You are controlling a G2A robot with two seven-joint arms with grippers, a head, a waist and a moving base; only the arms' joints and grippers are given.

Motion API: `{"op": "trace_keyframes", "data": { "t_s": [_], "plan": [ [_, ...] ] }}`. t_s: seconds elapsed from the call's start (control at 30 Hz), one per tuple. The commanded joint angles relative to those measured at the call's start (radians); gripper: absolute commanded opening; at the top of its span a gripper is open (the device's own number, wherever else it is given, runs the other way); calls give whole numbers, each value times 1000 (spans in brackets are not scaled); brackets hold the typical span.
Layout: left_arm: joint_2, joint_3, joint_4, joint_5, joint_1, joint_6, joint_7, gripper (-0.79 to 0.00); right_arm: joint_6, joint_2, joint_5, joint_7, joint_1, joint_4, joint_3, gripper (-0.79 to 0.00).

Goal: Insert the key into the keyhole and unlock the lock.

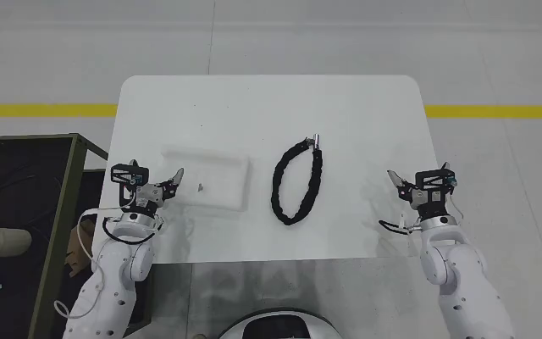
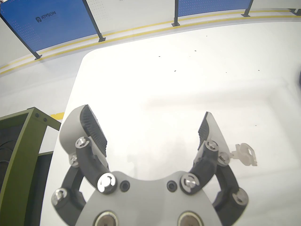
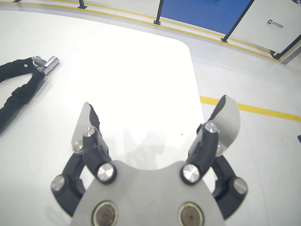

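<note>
A black fabric-covered chain lock (image 1: 296, 182) lies in a loop at the table's middle, its silver lock cylinder (image 1: 315, 140) at the far end. In the right wrist view the chain lock (image 3: 16, 92) and the silver lock cylinder (image 3: 50, 63) lie well off to one side of my right gripper (image 3: 157, 109), which is open and holds nothing. A small silver key (image 1: 200, 186) rests on a white pad (image 1: 224, 169). My left gripper (image 1: 152, 180) hovers open just left of the pad. In the left wrist view the key (image 2: 244, 154) lies right beside one finger (image 2: 208, 130) of my left gripper (image 2: 148, 123).
My right gripper (image 1: 419, 182) is near the table's right edge. A dark green-framed cart (image 1: 51, 195) stands against the table's left side, close to my left arm. Blue and white panels (image 2: 129, 1) fence off the floor beyond the table.
</note>
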Motion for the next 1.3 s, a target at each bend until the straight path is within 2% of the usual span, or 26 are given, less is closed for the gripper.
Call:
{"op": "trace_keyframes", "data": {
  "t_s": [0.0,0.2,0.27,0.33,0.43,0.53,0.6,0.7,0.77,0.87,0.9,1.03,1.1,1.17,1.27],
  "plan": [
    [0,0,0,0,0,0,0,-1,0,0,0,0,0,0,0,-1],
    [0,1,-1,1,-1,-3,-2,0,0,0,0,0,0,0,0,0],
    [2,-3,-20,-13,-7,-49,-57,0,0,0,0,0,0,0,0,0],
    [5,-28,-80,-76,-13,-99,-153,0,0,0,0,0,0,0,0,0],
    [11,-80,-219,-167,-17,-130,-365,0,0,0,0,0,0,0,0,0],
    [18,-124,-359,-322,-35,-149,-675,0,0,0,0,0,0,0,0,0],
    [24,-140,-416,-407,-65,-128,-918,0,0,0,0,0,0,0,0,0],
    [36,-126,-439,-478,-138,-84,-1240,0,0,0,0,0,0,0,0,0],
    [41,-107,-414,-514,-196,-54,-1377,0,0,0,0,0,0,0,0,0],
    [46,-64,-340,-517,-282,-22,-1472,0,0,0,0,0,0,0,0,0],
    [48,-51,-304,-515,-312,-13,-1491,-62,0,0,0,0,0,0,0,0],
    [48,10,-191,-521,-408,29,-1520,-108,0,0,0,0,0,0,0,0],
    [48,33,-142,-531,-451,40,-1520,-172,0,0,0,0,0,0,0,0],
    [47,59,-95,-536,-483,55,-1518,-185,0,0,0,0,0,0,0,0],
    [46,97,-31,-553,-530,66,-1519,-277,0,0,0,0,0,0,0,0]
  ]
}}
